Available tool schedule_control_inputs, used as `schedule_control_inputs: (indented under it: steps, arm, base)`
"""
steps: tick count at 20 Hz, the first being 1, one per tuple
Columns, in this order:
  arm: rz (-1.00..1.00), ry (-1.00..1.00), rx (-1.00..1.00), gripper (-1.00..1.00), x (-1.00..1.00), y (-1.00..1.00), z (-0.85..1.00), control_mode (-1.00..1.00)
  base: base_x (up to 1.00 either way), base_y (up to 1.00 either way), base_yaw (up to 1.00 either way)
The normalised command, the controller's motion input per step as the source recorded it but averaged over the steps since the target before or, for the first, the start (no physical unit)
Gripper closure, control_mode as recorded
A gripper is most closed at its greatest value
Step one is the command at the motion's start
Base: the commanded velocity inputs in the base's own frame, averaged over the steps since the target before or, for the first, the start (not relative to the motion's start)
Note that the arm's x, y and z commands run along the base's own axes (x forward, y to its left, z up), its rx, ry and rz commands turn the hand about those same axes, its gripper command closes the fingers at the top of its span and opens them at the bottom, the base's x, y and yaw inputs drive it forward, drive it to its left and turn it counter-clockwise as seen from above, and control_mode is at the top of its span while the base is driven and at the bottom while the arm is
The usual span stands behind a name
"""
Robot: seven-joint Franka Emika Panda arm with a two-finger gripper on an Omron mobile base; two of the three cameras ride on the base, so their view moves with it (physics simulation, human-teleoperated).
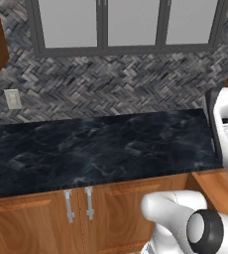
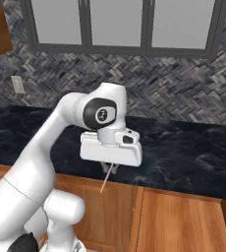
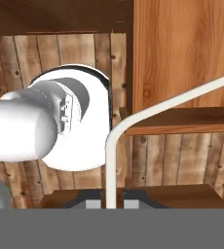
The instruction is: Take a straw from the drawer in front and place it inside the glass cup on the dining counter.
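Tool (image 2: 110,170) closed on straw (image 2: 105,182), held above wooden cabinet front, in front of black bench (image 2: 193,152); straw hangs slanted below fingers; step in hand: carry; glass cup unseen; next move calls for turning toward dining counter, keeping grip.

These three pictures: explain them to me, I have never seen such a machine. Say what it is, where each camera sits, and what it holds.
The machine is a white robot arm with dark joints in a rendered kitchen. Two cameras ride behind it, left and right, looking over a black marble-look worktop backed by grey herringbone tiles, above orange-brown wooden cabinet doors. The third camera sits on the hand, looking along its tool. The tool is shut on a very thin pale straw, which hangs below the hand in the right view and looks bent in the hand view.
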Motion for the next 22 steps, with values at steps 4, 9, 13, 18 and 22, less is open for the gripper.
schedule_control_inputs:
  steps: [4,9,13,18,22]
  arm:
    - [0.01,0.0,0.0,1.0,0.0,0.89,0.54,-1.0]
    - [0.01,0.0,0.0,1.0,-0.02,0.81,0.29,-1.0]
    - [0.0,0.04,0.0,1.0,0.0,0.76,0.04,-1.0]
    - [0.0,0.05,0.0,1.0,0.0,0.64,0.0,-1.0]
    - [0.0,0.05,0.01,1.0,0.0,0.36,0.0,-1.0]
  base:
    - [0.0,0.0,0.0]
    - [0.0,0.0,0.0]
    - [0.0,0.0,0.0]
    - [0.0,0.0,0.0]
    - [0.0,0.0,0.0]
